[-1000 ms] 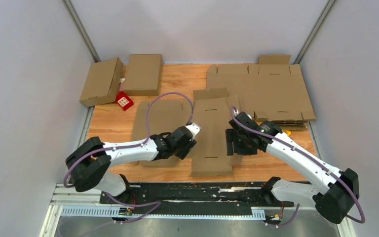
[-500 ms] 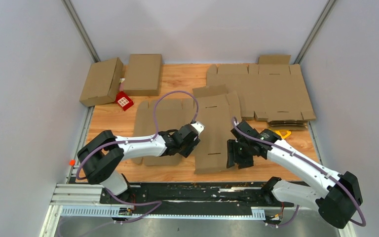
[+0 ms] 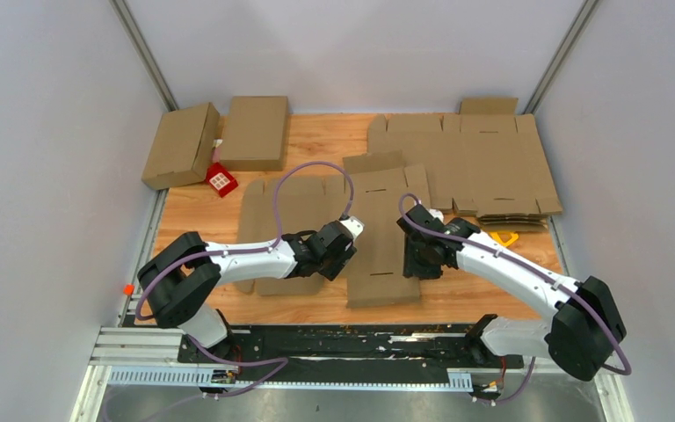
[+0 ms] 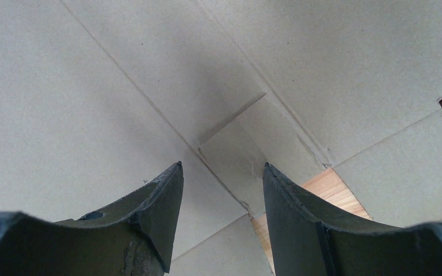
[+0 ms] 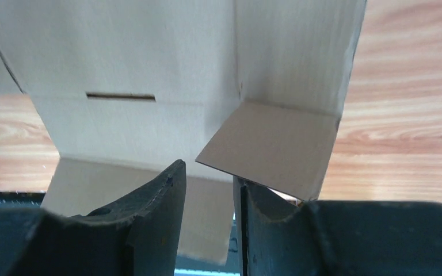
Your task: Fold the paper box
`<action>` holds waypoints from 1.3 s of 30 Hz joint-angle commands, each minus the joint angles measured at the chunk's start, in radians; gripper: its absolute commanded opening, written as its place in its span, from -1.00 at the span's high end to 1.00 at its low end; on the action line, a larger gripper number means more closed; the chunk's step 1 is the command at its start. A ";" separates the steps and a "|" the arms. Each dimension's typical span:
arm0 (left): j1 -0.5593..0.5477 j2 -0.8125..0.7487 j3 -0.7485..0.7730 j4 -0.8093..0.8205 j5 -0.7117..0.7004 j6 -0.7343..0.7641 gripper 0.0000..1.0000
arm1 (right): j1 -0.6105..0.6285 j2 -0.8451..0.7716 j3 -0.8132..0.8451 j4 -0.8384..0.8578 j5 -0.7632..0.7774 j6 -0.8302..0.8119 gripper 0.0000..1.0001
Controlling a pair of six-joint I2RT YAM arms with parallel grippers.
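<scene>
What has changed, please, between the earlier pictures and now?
The right gripper dipped toward the near end of the blank, then drew back along its right edge, jaws narrowing with nothing between them. The left arm's shoulder swung right; the left gripper barely shifted, jaws open. The blank's near end slid slightly right. The boxes and stack at the back stayed put.

Tan card on orange-grained wood

The paper box [image 3: 378,237], folded boxes [image 3: 180,143] and stacked sheets [image 3: 492,167] are plain tan-brown. The counter [image 3: 202,220] shows orange-brown wood grain. A small red item [image 3: 221,180] bears white squares. The arms [image 3: 246,259] are white with black joints and purple cables [image 3: 303,169]. The left gripper [image 4: 223,165] and right gripper [image 5: 209,171] are dark grey.
</scene>
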State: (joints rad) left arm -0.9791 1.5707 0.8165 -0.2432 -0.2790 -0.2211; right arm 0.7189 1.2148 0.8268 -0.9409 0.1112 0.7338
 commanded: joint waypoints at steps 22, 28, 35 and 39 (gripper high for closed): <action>0.003 0.021 0.000 -0.045 0.057 0.049 -0.22 | -0.191 0.223 -0.011 0.384 0.103 -0.237 0.21; 0.003 0.032 0.010 -0.054 0.061 0.058 -0.19 | -0.203 0.115 -0.015 0.436 0.038 -0.280 0.00; 0.004 0.026 0.001 -0.048 0.062 0.064 -0.18 | -0.232 0.137 0.033 0.431 0.019 -0.299 0.12; 0.004 0.018 -0.002 -0.046 0.057 0.067 -0.17 | -0.242 0.163 0.043 0.445 0.017 -0.286 0.24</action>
State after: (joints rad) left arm -0.9775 1.5749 0.8238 -0.2451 -0.2340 -0.1734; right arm 0.4885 1.3563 0.8276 -0.5537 0.1394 0.4545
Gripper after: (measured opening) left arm 0.588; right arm 0.400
